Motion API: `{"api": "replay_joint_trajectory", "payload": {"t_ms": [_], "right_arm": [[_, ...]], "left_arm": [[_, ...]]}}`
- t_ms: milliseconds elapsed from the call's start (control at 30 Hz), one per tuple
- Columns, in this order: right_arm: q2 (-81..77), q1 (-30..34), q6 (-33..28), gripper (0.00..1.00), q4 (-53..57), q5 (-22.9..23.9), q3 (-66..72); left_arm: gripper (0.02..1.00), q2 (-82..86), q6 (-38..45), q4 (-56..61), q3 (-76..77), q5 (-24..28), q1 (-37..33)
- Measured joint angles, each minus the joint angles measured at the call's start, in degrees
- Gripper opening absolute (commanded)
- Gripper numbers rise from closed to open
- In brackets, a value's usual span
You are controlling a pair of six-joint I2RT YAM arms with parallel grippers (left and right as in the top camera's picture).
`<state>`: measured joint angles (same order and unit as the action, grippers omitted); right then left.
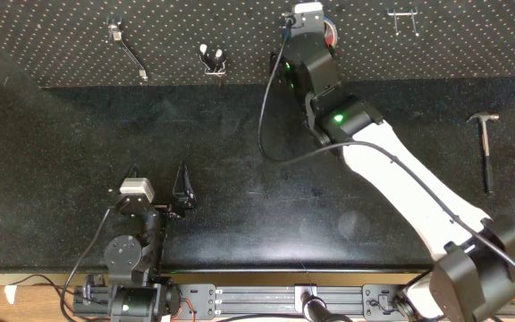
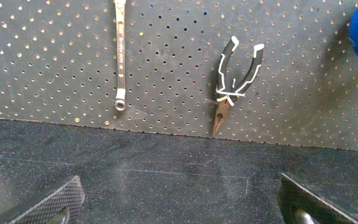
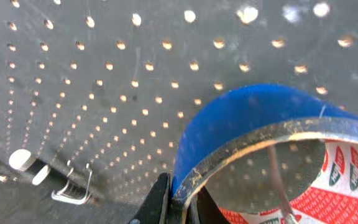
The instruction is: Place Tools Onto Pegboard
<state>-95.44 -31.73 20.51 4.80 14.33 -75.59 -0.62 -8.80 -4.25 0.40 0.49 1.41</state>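
Observation:
A blue roll of tape [image 3: 241,124] with a red-and-white inner core is held up close against the pegboard [image 3: 104,74]. My right gripper [image 3: 174,208] is shut on its rim. From above, the right gripper [image 1: 307,25] is at the pegboard's upper middle, with the roll [image 1: 331,32] beside it. A wrench [image 2: 122,56] and black pliers [image 2: 234,81] hang on the board. The hammer [image 1: 485,148] lies on the mat at the right. My left gripper [image 2: 182,211] stands open and empty low over the mat, facing the board, at the lower left of the top view [image 1: 183,186].
A bare wire hook [image 1: 403,20] sticks out of the pegboard to the right of the tape. The black mat [image 1: 240,179] stretches between the arms. The pliers' white handle tips [image 3: 23,160] and their hook [image 3: 73,190] show off to one side of the roll.

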Motion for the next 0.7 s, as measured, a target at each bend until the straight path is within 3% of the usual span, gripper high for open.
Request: {"api": "replay_joint_trajectory", "payload": {"t_ms": [67, 200, 433, 700], "right_arm": [[-0.83, -0.26, -1.55, 0.08, -1.01, 0.96, 0.0], [-2.12, -0.26, -3.54, 0.246, -3.1, 1.22, 0.0], [-3.48, -0.26, -5.33, 0.253, -2.29, 0.76, 0.0], [4.72, -0.26, -5.9, 0.325, 12.76, -3.78, -0.13]], "left_arm": [[0.996, 0.0, 0.0, 0.0, 0.0, 0.0, 0.0], [0.996, 0.0, 0.02, -0.02, 0.0, 0.0, 0.0], [0.996, 0.0, 0.02, -0.02, 0.0, 0.0, 0.0], [0.996, 0.0, 0.0, -0.02, 0.0, 0.0, 0.0]]}}
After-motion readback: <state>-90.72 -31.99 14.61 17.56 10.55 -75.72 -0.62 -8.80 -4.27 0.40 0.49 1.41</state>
